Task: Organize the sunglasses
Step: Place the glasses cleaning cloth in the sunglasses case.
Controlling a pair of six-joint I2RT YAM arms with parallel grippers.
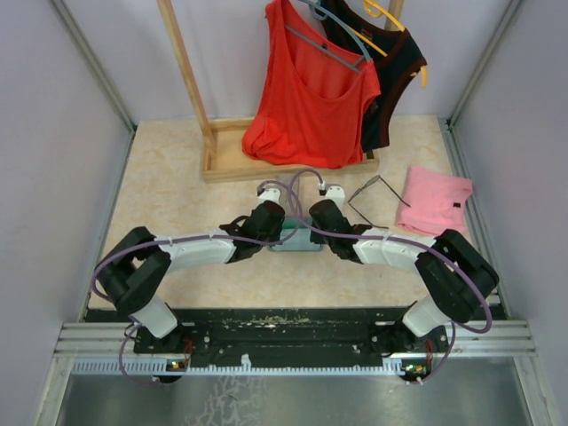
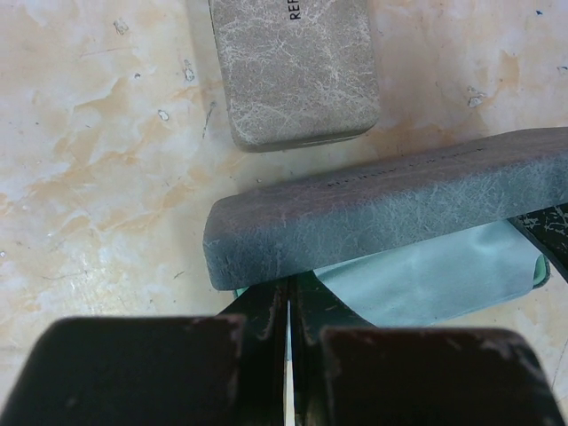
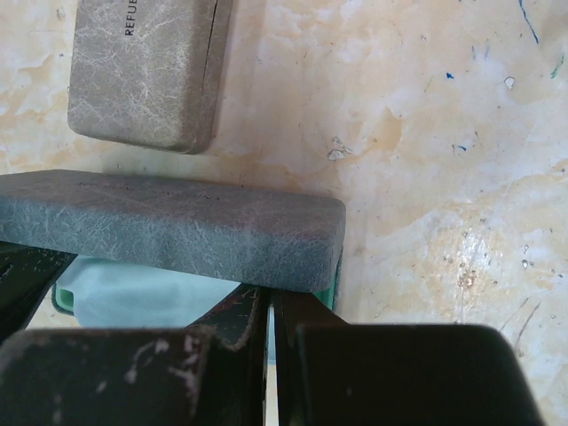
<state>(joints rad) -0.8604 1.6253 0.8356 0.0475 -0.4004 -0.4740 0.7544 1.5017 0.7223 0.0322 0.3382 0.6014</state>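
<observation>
One pair of thin wire-framed sunglasses [image 1: 371, 202] lies on the table right of centre, beside a pink cloth [image 1: 435, 200] and away from both grippers. A grey glasses case [image 2: 390, 209] [image 3: 169, 226] stands open at the table's middle, its lid raised over a light blue wiping cloth [image 2: 435, 275] [image 3: 133, 297]. My left gripper [image 2: 288, 297] [image 1: 280, 232] is shut, its tips tucked under the lid's left end. At the lid's right end my right gripper [image 3: 269, 306] [image 1: 316, 232] is shut the same way. Whether glasses lie inside the case is hidden.
A closed beige glasses case [image 2: 297, 67] [image 3: 146, 71] lies just beyond the grey one. At the back stands a wooden rack base [image 1: 222, 164] with a red garment [image 1: 311, 98] and a dark one hanging over it. Walls close in both sides.
</observation>
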